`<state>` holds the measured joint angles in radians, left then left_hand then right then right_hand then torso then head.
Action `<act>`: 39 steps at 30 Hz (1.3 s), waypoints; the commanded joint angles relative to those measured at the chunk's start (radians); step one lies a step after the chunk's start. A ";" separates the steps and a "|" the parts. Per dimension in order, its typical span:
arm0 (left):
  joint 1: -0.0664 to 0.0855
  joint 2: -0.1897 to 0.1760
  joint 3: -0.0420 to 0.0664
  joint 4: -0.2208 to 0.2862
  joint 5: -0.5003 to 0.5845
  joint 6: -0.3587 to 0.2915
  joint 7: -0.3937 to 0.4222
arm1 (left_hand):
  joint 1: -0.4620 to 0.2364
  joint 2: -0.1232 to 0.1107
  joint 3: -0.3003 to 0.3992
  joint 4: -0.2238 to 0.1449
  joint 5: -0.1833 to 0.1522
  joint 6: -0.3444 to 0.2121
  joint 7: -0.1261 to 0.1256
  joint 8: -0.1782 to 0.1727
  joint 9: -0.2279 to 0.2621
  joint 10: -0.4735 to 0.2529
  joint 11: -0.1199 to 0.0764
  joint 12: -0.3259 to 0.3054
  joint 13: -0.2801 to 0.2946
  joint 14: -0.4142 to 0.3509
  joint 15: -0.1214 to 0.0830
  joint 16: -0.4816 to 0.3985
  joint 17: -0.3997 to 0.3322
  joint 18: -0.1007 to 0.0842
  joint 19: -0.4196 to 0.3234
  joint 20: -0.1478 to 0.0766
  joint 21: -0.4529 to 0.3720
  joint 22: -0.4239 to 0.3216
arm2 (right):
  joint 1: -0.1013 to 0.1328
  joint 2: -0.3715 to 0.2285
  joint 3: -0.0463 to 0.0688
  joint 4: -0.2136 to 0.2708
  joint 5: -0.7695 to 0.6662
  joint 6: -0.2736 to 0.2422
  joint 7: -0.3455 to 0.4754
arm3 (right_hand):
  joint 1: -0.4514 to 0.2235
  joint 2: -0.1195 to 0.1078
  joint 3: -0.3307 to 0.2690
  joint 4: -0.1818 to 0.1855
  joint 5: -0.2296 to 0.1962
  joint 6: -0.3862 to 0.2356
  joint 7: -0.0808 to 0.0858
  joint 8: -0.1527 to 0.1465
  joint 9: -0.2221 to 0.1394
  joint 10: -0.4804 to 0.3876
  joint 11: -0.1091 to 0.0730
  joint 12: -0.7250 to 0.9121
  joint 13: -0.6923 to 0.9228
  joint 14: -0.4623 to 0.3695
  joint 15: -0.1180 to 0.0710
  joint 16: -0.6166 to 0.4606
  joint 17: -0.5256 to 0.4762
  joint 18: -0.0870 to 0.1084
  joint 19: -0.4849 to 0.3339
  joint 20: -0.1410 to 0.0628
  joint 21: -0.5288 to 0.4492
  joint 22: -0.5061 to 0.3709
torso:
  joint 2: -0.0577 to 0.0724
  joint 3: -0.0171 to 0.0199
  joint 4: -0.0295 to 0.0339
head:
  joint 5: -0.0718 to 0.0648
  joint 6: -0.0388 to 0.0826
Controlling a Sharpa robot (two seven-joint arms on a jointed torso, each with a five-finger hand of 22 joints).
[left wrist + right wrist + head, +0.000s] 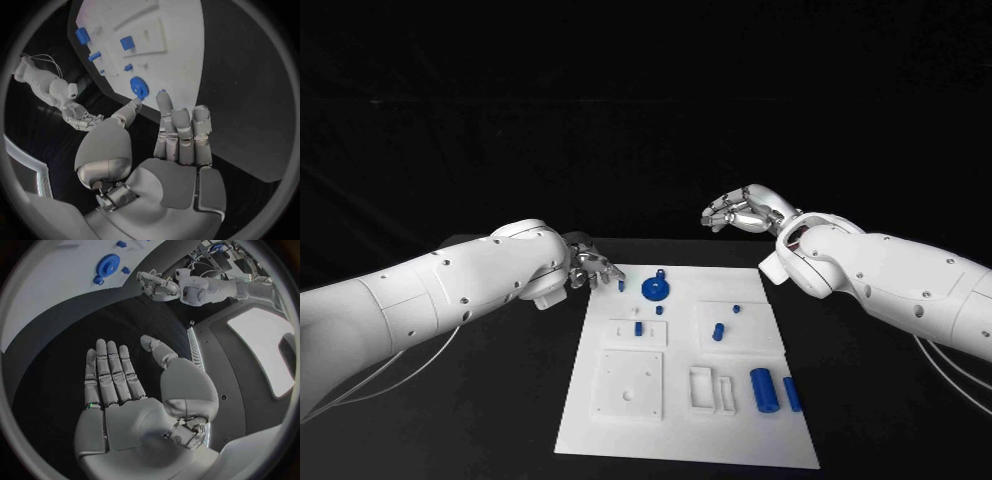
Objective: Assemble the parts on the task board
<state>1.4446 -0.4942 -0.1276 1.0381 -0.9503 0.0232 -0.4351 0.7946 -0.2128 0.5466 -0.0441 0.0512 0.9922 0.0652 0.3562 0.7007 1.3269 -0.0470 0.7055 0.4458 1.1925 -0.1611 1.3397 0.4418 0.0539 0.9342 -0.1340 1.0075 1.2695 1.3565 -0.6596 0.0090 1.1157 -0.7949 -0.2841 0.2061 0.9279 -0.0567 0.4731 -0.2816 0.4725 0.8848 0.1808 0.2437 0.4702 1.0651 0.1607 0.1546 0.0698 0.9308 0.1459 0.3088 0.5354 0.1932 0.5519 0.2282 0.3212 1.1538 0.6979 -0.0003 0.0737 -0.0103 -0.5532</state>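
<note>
The white board (689, 420) lies in the middle of the black table (473, 420), with blue parts on it: a gear (656, 290) near its far edge and a cylinder (763, 389) near its front right. The left hand (593, 268) hangs at the board's far left corner, fingers apart and holding nothing. The right hand (744, 211) hangs beyond the far edge, flat, fingers straight, also holding nothing

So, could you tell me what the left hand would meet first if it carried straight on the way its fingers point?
Probably the small blue peg just under its fingertips on the white task board; the left hand points at it, empty, though depth is unclear.
</note>
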 commanded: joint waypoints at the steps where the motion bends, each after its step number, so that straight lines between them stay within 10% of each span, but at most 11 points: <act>1: 0.003 0.024 0.001 -0.041 -0.027 0.055 0.004 | -0.011 0.000 -0.001 0.011 -0.001 -0.010 -0.001 -0.005 -0.002 -0.009 -0.001 -0.003 -0.002 -0.003 0.006 -0.006 -0.002 0.000 -0.009 -0.115 -0.004 -0.001 | 0.000 -0.002 0.001 0.008 0.003 0.005 0.006 | -0.009 0.000 -0.007 0.000 0.007 -0.005 0.001 0.004 -0.002 0.005 0.001 -0.007 -0.001 0.004 0.000 -0.006 -0.001 0.013 -0.008 0.001 -0.006 0.002 | 0.007 -0.0005 -0.0039 | 0.001 0.005; 22: 0.002 0.072 0.001 -0.117 -0.002 0.101 0.030 | -0.028 -0.011 -0.014 0.058 -0.002 -0.024 0.003 -0.006 -0.001 -0.019 0.003 0.000 -0.005 -0.013 0.010 -0.002 -0.006 0.003 -0.018 -0.111 -0.009 0.000 | 0.000 -0.002 0.001 0.014 0.002 0.004 0.007 | -0.008 -0.001 -0.008 -0.001 0.008 -0.007 0.002 0.004 -0.003 0.005 0.002 -0.010 -0.002 0.002 0.001 -0.007 -0.002 0.013 -0.010 0.002 -0.007 0.002 | 0.019 -0.0025 -0.0115 | 0.005 0.010; 39: -0.005 0.104 0.000 -0.170 0.011 0.107 0.045 | 0.028 0.097 -0.061 0.012 -0.001 -0.036 0.006 -0.009 -0.008 -0.028 0.006 0.008 -0.009 -0.020 0.013 0.004 -0.012 0.004 -0.028 -0.106 -0.010 0.009 | 0.000 -0.002 0.001 0.024 0.002 0.004 0.007 | -0.008 -0.001 -0.008 0.000 0.008 -0.007 0.002 0.004 -0.004 0.005 0.002 -0.011 -0.002 0.002 0.001 -0.007 -0.003 0.014 -0.010 0.003 -0.007 0.003 | 0.020 -0.0019 -0.0122 | 0.001 0.007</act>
<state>1.4413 -0.3936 -0.1280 0.8721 -0.9503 0.1130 -0.4073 0.8234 -0.1217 0.4891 -0.0333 0.0512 0.9615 0.0726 0.3516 0.6938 1.3076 -0.0413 0.7094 0.4379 1.1799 -0.1484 1.3397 0.4304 0.0539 0.9129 -0.1269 1.0026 1.2769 1.3569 -0.6624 0.0091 1.1382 -0.7946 -0.2846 0.2059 0.9279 -0.0567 0.4731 -0.2816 0.4764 0.8855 0.1801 0.2437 0.4674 1.0650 0.1607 0.1468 0.0692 0.9308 0.1459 0.3050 0.5336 0.1933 0.5481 0.2320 0.3171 1.1553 0.7175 -0.0024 0.0613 -0.0084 -0.5460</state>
